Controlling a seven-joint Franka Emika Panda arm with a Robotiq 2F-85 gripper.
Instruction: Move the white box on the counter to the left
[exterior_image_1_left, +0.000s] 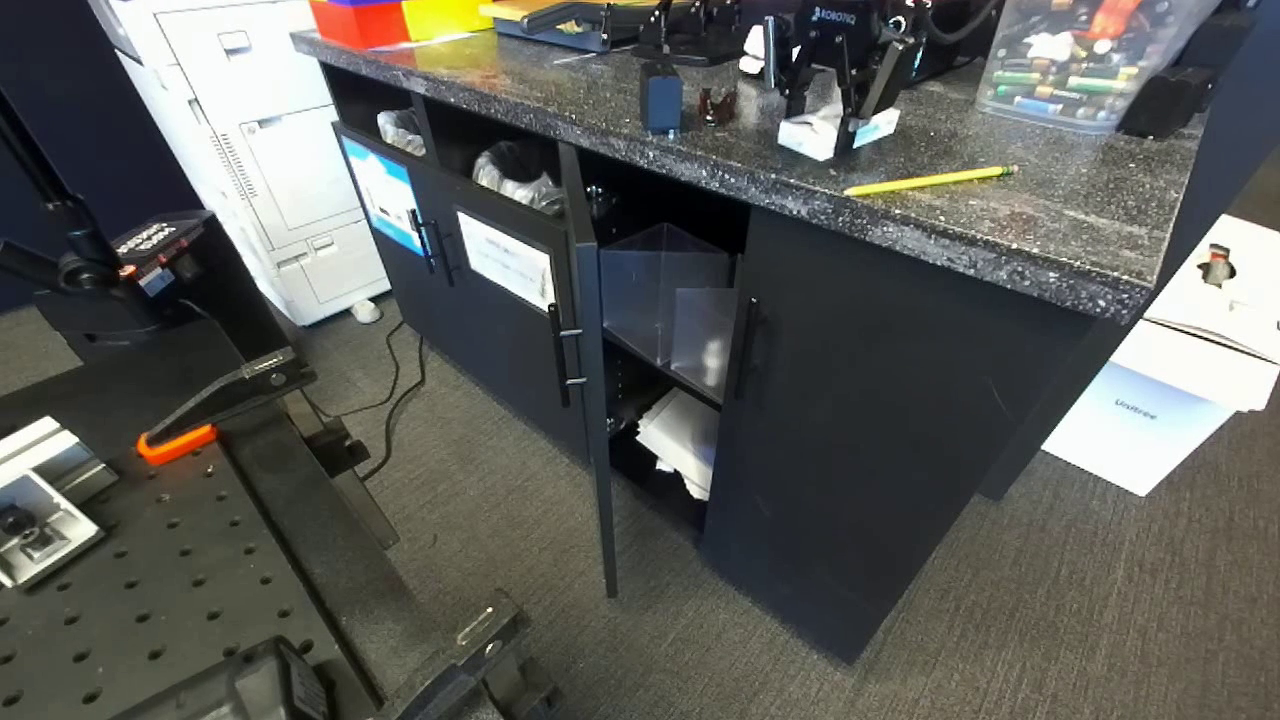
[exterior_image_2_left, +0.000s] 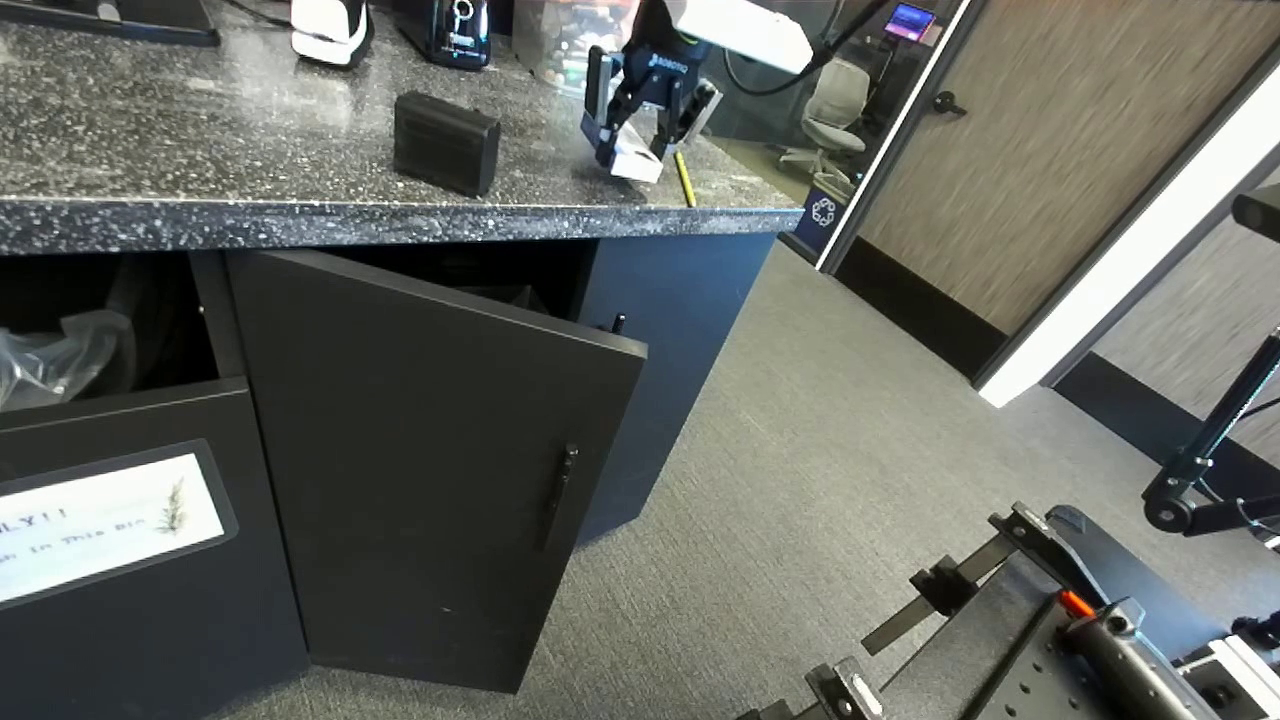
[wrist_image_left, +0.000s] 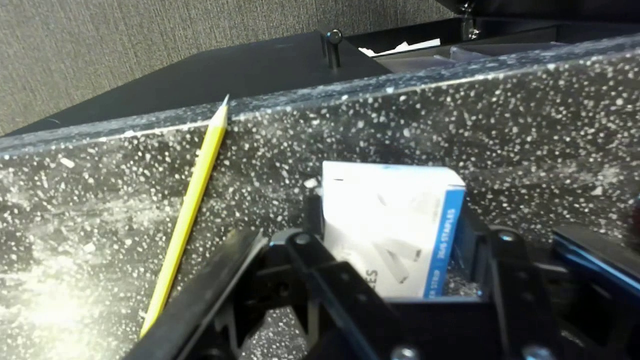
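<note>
One counter (exterior_image_1_left: 1090, 220), dark, white-speckled, is carrying: one yellow pencil (exterior_image_1_left: 930, 181), lying near the edge; one black block (exterior_image_2_left: 445, 143); one clear bin (exterior_image_1_left: 1090, 120).

Right of centre in the frame, a white box (wrist_image_left: 382, 215), blue down its right side and lettered "26/6 STAPLES", sits between the fingers of the pincer (wrist_image_left: 392, 230); contact is unclear. Further left, a yellow pencil (wrist_image_left: 185, 220) slants across the speckled tabletop (wrist_image_left: 540, 140). Carpet (wrist_image_left: 100, 60) shows upper left.
</note>
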